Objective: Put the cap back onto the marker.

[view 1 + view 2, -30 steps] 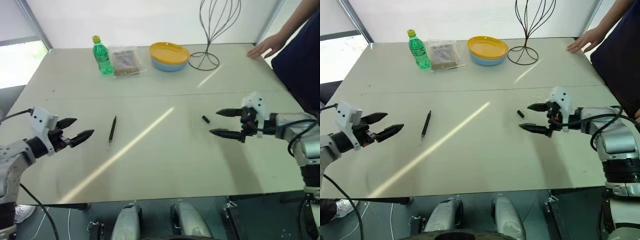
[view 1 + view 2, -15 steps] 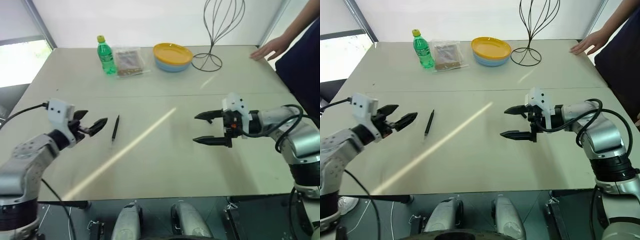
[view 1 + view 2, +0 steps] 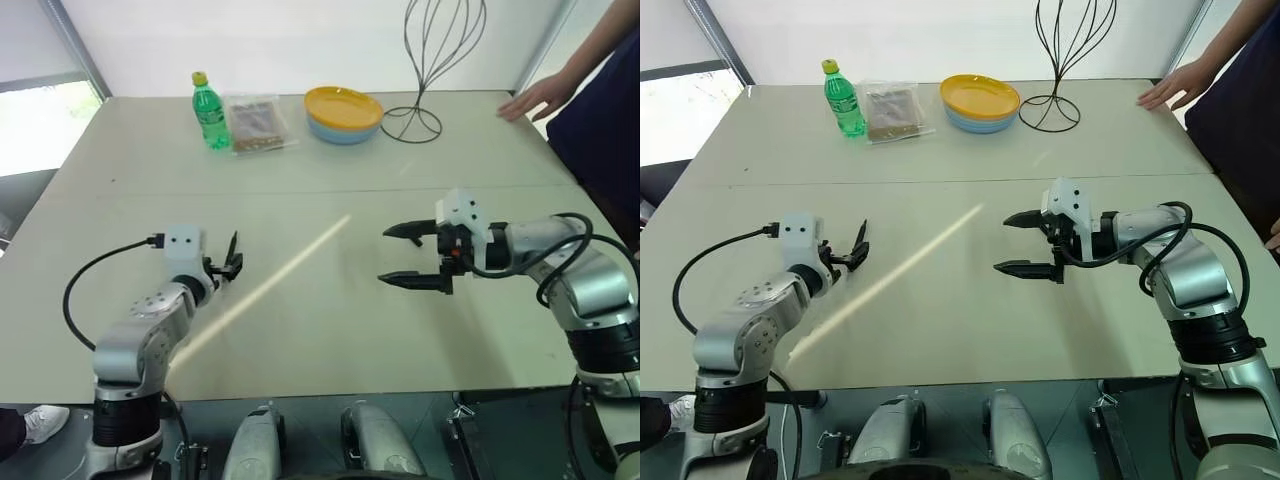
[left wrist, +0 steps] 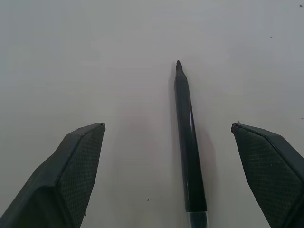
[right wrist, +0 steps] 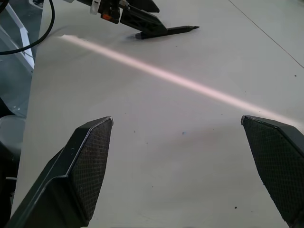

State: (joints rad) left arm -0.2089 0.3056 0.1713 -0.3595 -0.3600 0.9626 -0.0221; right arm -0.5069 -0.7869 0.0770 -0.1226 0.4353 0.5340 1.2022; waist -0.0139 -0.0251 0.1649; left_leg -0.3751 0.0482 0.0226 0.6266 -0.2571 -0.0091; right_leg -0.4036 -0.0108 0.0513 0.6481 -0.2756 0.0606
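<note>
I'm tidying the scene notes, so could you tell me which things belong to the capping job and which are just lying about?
Job: marker, lying between the fingers of the open left gripper; open right gripper.
Lying about: bottle, packet, bowls, wire stand, a person's hand.

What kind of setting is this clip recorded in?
Probably an indoor lab or test room: a large pale table with staged props, a green bottle, stacked bowls, a wire stand, and a person's hand.
</note>
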